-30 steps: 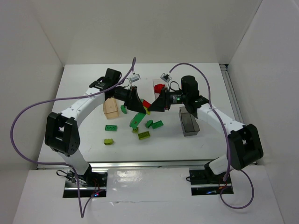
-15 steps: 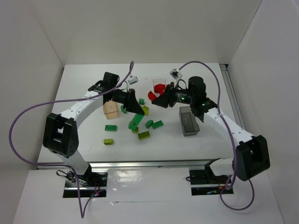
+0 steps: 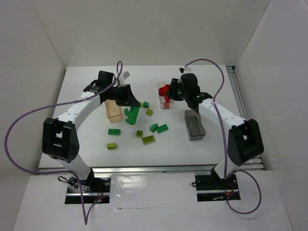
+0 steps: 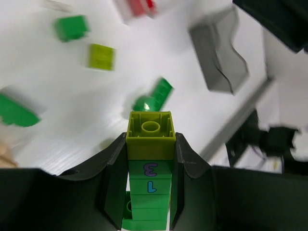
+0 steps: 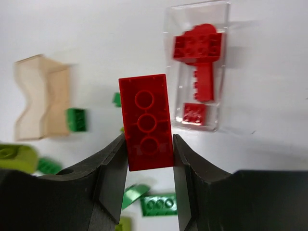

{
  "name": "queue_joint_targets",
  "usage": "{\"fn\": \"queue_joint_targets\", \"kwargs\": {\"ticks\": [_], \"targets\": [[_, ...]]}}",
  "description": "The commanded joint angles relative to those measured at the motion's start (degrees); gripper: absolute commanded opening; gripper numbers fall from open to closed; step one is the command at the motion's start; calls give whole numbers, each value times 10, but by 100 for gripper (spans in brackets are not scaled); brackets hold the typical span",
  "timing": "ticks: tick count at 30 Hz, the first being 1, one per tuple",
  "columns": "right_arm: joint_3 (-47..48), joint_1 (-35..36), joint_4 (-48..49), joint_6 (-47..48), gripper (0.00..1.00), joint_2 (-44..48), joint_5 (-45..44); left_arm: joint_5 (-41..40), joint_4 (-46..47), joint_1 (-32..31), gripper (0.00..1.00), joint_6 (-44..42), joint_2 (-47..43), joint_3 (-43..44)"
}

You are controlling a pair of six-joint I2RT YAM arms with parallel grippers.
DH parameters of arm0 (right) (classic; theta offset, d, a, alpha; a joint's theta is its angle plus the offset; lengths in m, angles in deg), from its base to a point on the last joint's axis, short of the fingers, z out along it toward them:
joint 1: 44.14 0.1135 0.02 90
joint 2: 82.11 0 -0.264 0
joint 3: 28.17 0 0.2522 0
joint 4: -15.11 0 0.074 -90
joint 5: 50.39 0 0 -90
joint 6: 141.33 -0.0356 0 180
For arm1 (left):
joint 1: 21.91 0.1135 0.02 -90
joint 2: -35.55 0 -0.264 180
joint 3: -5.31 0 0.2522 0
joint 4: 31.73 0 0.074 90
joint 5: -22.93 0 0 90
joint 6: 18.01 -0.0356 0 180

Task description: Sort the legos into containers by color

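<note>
red brick [image 5: 146, 115] gripped between the right gripper [image 5: 148, 142] jaws | clear box [image 5: 197, 67] holding red legos seen beyond those jaws, to their right | tan box [image 5: 41, 98] to their left | lime brick [image 4: 150, 127] stacked on green brick [image 4: 150, 187], pinched by the left gripper [image 4: 150, 144] jaws | smoky-grey box [image 4: 219, 53] ahead-right of them

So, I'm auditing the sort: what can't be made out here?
- Top view: wooden box's interior, partly under the left gripper.
- Top view: dark grey box's contents, too dark.
- Top view: right gripper's red brick, lost against the clear box's reds.
- Left wrist: loose bricks motion-blurred; held stack's bottom cut off by frame edge.
</note>
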Motion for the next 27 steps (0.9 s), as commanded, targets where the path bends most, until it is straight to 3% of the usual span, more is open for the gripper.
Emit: {"fn": "queue_joint_targets", "kwargs": {"ticks": [1, 4, 11, 14, 16, 18, 20, 23, 24, 27], "targets": [[85, 16, -56, 14, 33, -65, -147, -169, -30, -17, 0, 96, -33, 25], [133, 23, -62, 39, 35, -137, -155, -235, -13, -34, 0, 131, -66, 3], [226, 28, -99, 56, 38, -230, -164, -227, -2, -34, 0, 138, -68, 7], [248, 33, -118, 61, 57, -262, -164, -227, -2, -34, 0, 138, -62, 14], [243, 39, -118, 61, 88, -263, -164, -227, -2, -34, 0, 138, -57, 14], [237, 39, -118, 61, 92, -241, -170, -227, -2, -34, 0, 131, -57, 19], [209, 39, -112, 56, 89, -187, -189, -227, -7, -34, 0, 131, -51, 19], [159, 39, -88, 50, 77, -114, -207, -227, -7, -34, 0, 131, -57, 19], [118, 39, -79, 40, 66, -90, -207, -232, -7, -34, 0, 131, -57, 19], [32, 39, -54, 40, 54, 4, -131, -218, -1, -34, 0, 120, -62, 19]]}}
